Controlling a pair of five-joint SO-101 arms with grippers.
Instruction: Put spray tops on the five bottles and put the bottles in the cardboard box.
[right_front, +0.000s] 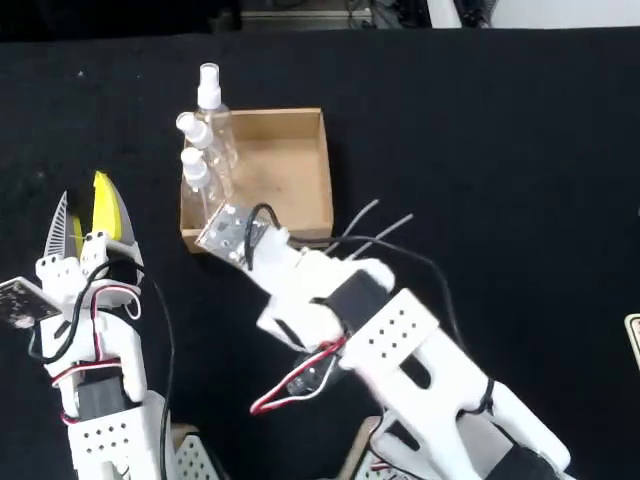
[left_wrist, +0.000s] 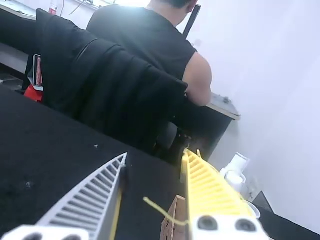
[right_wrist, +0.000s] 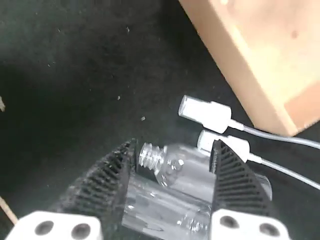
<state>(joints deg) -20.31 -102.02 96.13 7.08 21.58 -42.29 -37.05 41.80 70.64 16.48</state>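
The open cardboard box (right_front: 290, 170) sits at mid-table. Three clear bottles with white spray tops (right_front: 205, 130) stand along its left wall. My right gripper (right_front: 232, 232) hovers at the box's front left corner, part open and empty above a clear uncapped bottle (right_wrist: 167, 167) that lies on the cloth, threaded neck bare. A second clear bottle body (right_wrist: 165, 210) sits nearer the palm. Two loose spray tops (right_wrist: 205, 111) with dip tubes lie on the cloth by the box (right_wrist: 260, 55). My left gripper (right_front: 82, 195) is raised at the left, open with nothing in it (left_wrist: 154, 160).
Black cloth covers the table. The dip tubes of the loose spray tops (right_front: 385, 215) stick out beside the right arm, near the box's front right corner. A box edge (left_wrist: 172, 220) and bottle tops (left_wrist: 235, 165) lie just beyond my left fingers.
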